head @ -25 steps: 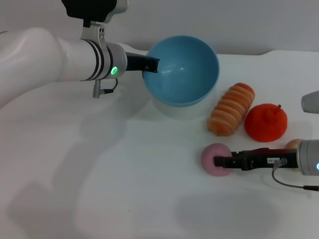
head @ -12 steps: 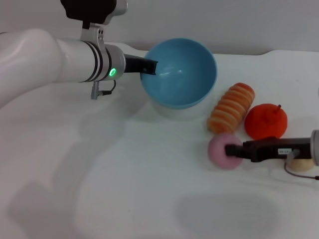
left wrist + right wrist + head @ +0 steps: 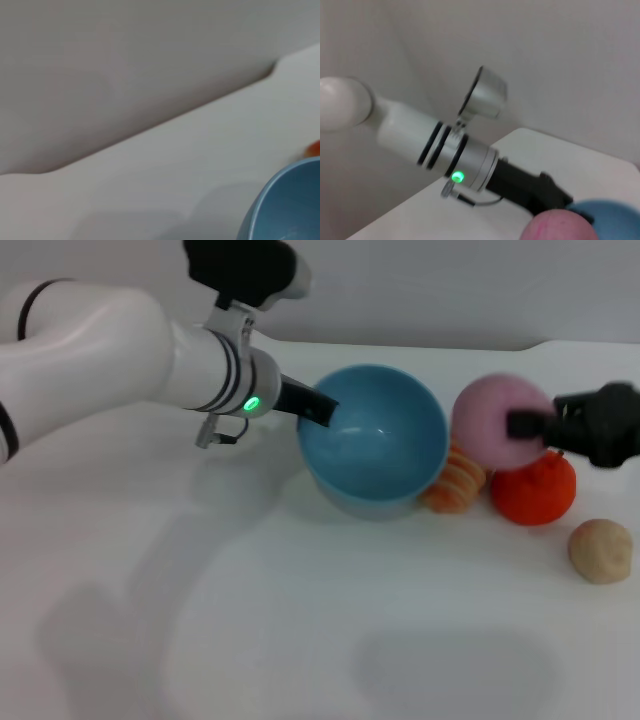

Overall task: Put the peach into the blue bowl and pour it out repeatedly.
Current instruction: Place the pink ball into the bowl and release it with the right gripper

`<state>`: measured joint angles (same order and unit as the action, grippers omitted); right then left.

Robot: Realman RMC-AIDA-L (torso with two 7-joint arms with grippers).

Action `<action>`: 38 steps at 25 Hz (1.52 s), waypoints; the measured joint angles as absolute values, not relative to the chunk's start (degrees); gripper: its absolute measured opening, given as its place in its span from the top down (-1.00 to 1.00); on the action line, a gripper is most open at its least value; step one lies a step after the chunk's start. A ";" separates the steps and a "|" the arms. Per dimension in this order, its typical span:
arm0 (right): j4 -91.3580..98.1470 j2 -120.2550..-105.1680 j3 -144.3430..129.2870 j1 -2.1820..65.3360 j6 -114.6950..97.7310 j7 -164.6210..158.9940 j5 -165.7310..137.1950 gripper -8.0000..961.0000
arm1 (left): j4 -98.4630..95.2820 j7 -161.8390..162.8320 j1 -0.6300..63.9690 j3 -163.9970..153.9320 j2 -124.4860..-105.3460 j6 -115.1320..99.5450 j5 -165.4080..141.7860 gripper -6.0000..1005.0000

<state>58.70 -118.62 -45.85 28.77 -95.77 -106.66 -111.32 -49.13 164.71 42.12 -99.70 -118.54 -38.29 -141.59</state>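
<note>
The blue bowl is upright, low over the white table at centre, and looks empty. My left gripper is shut on its left rim. The bowl's edge also shows in the left wrist view. The pale-pink peach is lifted in the air just right of the bowl's rim, held by my right gripper, which is shut on it. The peach's top shows in the right wrist view, with the left arm and a bit of the bowl beyond it.
A striped orange-and-cream bread-like piece lies against the bowl's right side. A bright orange fruit sits under the peach. A beige round lump lies at the right edge. The table's back edge runs behind.
My right gripper has lifted the peach from the table up and toward the bowl's right rim. My left gripper has moved the bowl down and to the right and brought it level.
</note>
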 joint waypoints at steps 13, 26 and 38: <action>46.11 -118.54 -47.75 34.58 -82.79 -107.11 -115.25 0.72 | -52.33 164.77 43.45 -104.54 -118.69 -41.55 -136.97 0.99; 43.76 -118.64 -47.05 32.50 -81.46 -102.59 -112.36 0.04 | -51.59 164.78 42.20 -104.90 -118.64 -39.30 -136.72 0.99; 34.53 -118.35 -33.16 12.80 -82.54 -86.48 -96.65 0.00 | -54.37 161.46 39.95 -111.00 -118.32 -26.46 -143.48 0.99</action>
<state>34.53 -118.35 -33.16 12.80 -82.54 -86.48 -96.65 -54.37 161.46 39.95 -111.00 -118.32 -26.46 -143.48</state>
